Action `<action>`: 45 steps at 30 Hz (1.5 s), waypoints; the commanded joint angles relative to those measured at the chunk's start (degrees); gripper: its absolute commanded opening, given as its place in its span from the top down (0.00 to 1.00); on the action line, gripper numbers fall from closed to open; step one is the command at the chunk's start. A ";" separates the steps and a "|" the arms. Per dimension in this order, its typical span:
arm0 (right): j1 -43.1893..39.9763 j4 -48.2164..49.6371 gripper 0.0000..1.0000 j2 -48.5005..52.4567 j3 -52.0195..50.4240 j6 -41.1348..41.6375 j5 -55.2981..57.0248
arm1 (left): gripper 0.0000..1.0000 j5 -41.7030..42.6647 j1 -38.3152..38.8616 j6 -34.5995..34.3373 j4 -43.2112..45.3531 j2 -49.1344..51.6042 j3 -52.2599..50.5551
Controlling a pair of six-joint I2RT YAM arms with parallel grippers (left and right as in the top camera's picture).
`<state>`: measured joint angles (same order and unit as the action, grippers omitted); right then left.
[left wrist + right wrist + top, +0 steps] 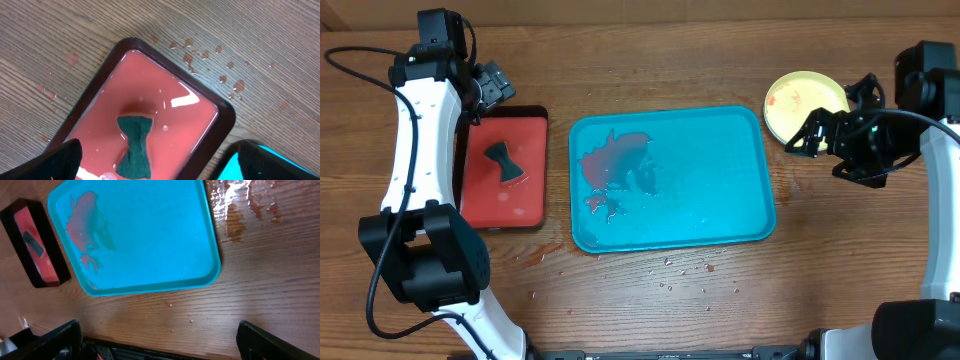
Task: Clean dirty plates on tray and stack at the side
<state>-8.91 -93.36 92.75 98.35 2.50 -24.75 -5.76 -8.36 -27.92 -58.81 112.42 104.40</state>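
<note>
The turquoise tray (720,180) lies mid-table with no plate on it; a red smear (615,160) covers its left part. It also shows in the right wrist view (150,240), and its corner shows in the left wrist view (230,167). A yellow-green plate (807,103) with red smears sits on the table at the back right. The light blue and white plates are not visible. My right gripper (812,135) is open and empty just in front of that plate, fingers wide (159,327). My left gripper (492,85) is open and empty above the red tray's far end (157,147).
A small red tray with a dark rim (505,205) lies left of the turquoise tray, wet inside, holding a dark green sponge (505,160) (134,147). Reddish drops and crumbs (690,270) dot the wood in front. A wet patch (235,210) lies right of the tray.
</note>
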 commanded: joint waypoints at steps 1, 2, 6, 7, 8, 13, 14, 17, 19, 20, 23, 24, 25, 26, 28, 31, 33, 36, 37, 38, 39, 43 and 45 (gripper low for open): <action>0.22 0.07 0.00 0.00 0.35 -0.85 -0.35 | 0.00 -0.20 0.02 0.50 -0.13 -0.50 0.72; 0.22 -0.31 0.00 0.00 0.35 -0.85 0.09 | 0.00 -0.20 0.04 0.50 -0.13 -0.50 0.70; 0.28 -1.36 0.00 0.00 0.35 -1.20 0.22 | 0.00 -0.20 0.04 0.50 -0.11 -0.50 0.72; 0.48 -1.36 0.00 0.00 0.35 -1.33 0.24 | 0.00 -0.20 0.04 0.50 -0.13 -0.50 0.72; 0.59 -1.40 0.00 0.00 0.35 -1.33 0.22 | 0.00 -0.20 0.04 0.52 -0.13 -0.50 0.72; 1.88 1.11 0.00 -0.31 0.28 -1.57 0.24 | 0.00 -0.20 0.04 0.52 -0.13 -0.50 0.72; 2.69 2.67 0.00 -0.74 0.28 -2.25 0.22 | 0.00 -0.20 0.04 0.50 -0.13 -0.50 0.72; 6.27 9.05 0.00 -3.85 0.28 -4.98 0.28 | 0.00 -0.20 0.04 0.52 -0.11 -0.50 0.72; 9.84 12.98 0.00 -7.41 0.28 -6.69 0.72 | 0.00 -0.20 0.04 0.50 -0.11 -0.50 0.72; 11.26 14.03 0.00 -9.03 0.26 -7.43 0.81 | 0.00 -0.20 0.04 0.50 -0.13 -0.50 0.72; 15.47 16.17 0.00 -14.93 0.24 -7.50 4.28 | 0.00 -0.20 0.04 0.50 -0.11 -0.50 0.72; 16.31 16.31 0.00 -16.61 0.24 -7.50 5.14 | 0.00 -0.20 0.04 0.52 -0.11 -0.50 0.72; 17.00 16.39 0.00 -18.60 0.15 -7.50 5.95 | 0.00 -0.20 0.04 0.50 -0.13 -0.50 0.72; 17.35 16.50 0.00 -20.74 -0.22 -7.50 6.69 | 0.00 -0.20 0.04 0.52 -0.13 -0.50 0.72; 17.38 17.42 0.00 -24.87 -2.12 -7.50 7.17 | 0.00 -0.20 0.04 0.50 -0.13 -0.50 0.72; 16.94 21.07 0.00 -31.45 -7.98 -7.50 7.37 | 0.00 -0.20 0.04 0.50 -0.11 -0.50 0.72; 16.70 24.83 0.00 -36.46 -14.29 -7.50 7.37 | 0.00 -0.20 0.04 0.52 -0.13 -0.50 0.72; 16.65 31.82 0.00 -44.41 -25.90 -7.50 7.34 | 0.00 -0.20 0.04 0.50 -0.13 -0.50 0.72; 16.61 34.77 0.00 -47.34 -30.18 -7.50 7.32 | 0.00 -0.20 0.04 0.52 -0.13 -0.50 0.72; 16.46 37.38 0.00 -49.77 -33.81 -7.48 7.23 | 0.00 -0.20 0.02 0.50 -0.13 -0.50 0.70; 16.15 40.22 0.00 -52.24 -37.53 -7.45 7.06 | 0.00 -0.20 0.02 0.50 -0.13 -0.50 0.72; 15.50 51.10 0.00 -61.16 -51.43 -7.48 6.49 | 0.00 -0.20 0.04 0.52 -0.11 -0.50 0.72; 15.50 56.15 0.00 -64.72 -57.53 -7.52 6.73 | 0.00 -0.20 0.04 0.52 -0.13 -0.50 0.72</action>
<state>6.81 -40.93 32.34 46.70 -4.78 -18.00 -5.76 -8.36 -27.92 -58.78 112.42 104.40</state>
